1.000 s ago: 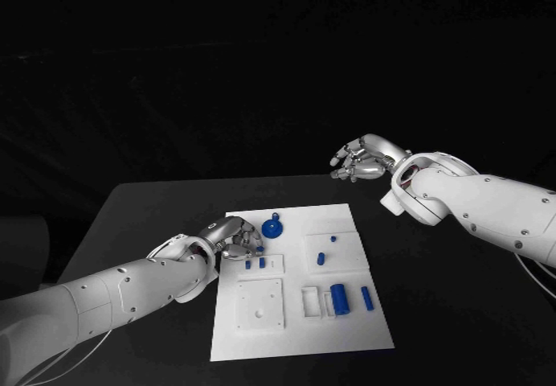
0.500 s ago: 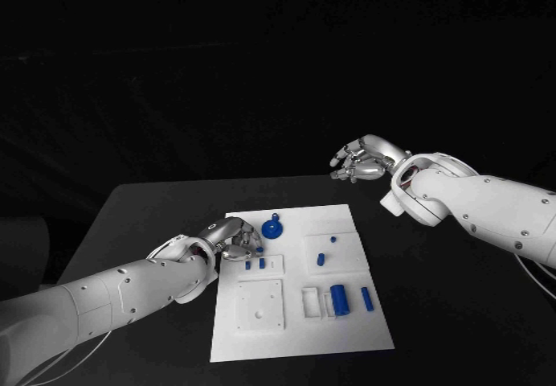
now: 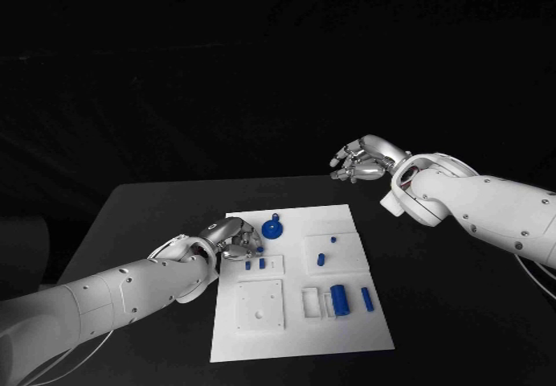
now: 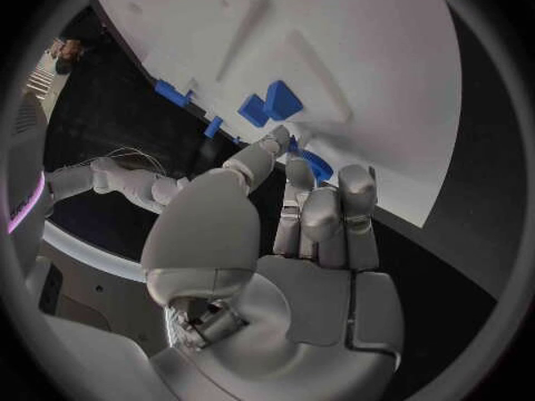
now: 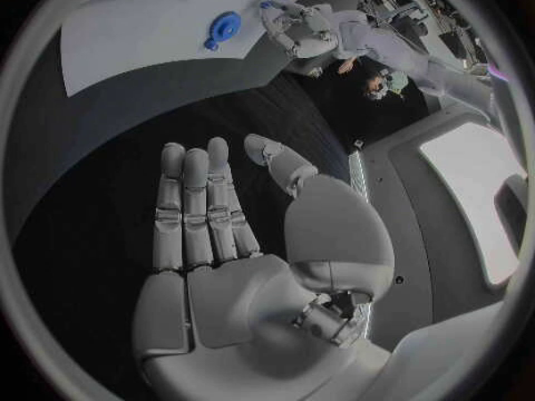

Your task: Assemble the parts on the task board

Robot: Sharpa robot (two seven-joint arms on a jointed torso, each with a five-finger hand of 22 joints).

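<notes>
The white task board (image 3: 304, 336) lies in the middle of the black table. A round blue part (image 3: 273, 230) rests near its far left corner. My left hand (image 3: 234, 237) is at the board's left edge, fingers curled toward that part. In the left wrist view its fingertips (image 4: 299, 171) are at a small blue peg; I cannot tell whether they grip it. Two small blue pieces (image 3: 255, 262) stand just beside the hand. My right hand (image 3: 361, 161) hangs above the table's far edge, fingers close together, holding nothing (image 5: 212, 205).
A blue cylinder (image 3: 338, 299) and a blue bar (image 3: 366, 297) lie on the board's near right. Two small blue pegs (image 3: 321, 259) sit mid-board. A raised white square plate (image 3: 261, 304) takes the near left. Bare black table (image 3: 451, 322) surrounds the board.
</notes>
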